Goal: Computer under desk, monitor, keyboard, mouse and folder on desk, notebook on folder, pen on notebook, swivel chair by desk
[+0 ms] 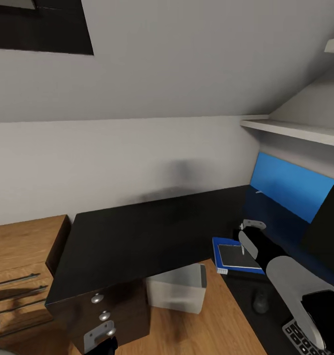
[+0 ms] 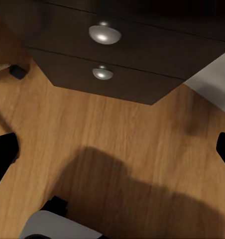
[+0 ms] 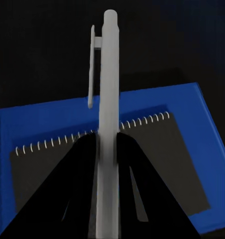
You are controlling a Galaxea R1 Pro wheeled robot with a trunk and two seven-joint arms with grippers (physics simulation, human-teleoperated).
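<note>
The right gripper point(image 3: 108, 164) is clamping a pen point(image 3: 108, 124) between its two dark fingers point(image 3: 75, 189), which are pressing against the barrel from both sides. The pen is pale grey and slender, with a rounded cap and a clip running down one side, and it is projecting straight out past the fingertips. Beyond it the notebook point(image 3: 157, 159) is lying flat (dark cover, white spiral binding along one edge) on top of the blue folder point(image 3: 38, 124), whose border is showing all round it. In the head view the right gripper point(image 1: 243, 241) is hovering over that stack, with the notebook point(image 1: 236, 256) and folder point(image 1: 220, 246) sitting on the black desk point(image 1: 137, 236) near its front edge. Nearer the robot on the same desk, a dark mouse point(image 1: 260, 301) and the corner of a keyboard point(image 1: 300, 340) are showing, and the monitor point(image 1: 329, 231) is standing at the right. The left gripper point(image 2: 112, 149) is hanging wide open over the wooden floor point(image 2: 117, 129), facing the desk's drawers point(image 2: 127, 55).
</note>
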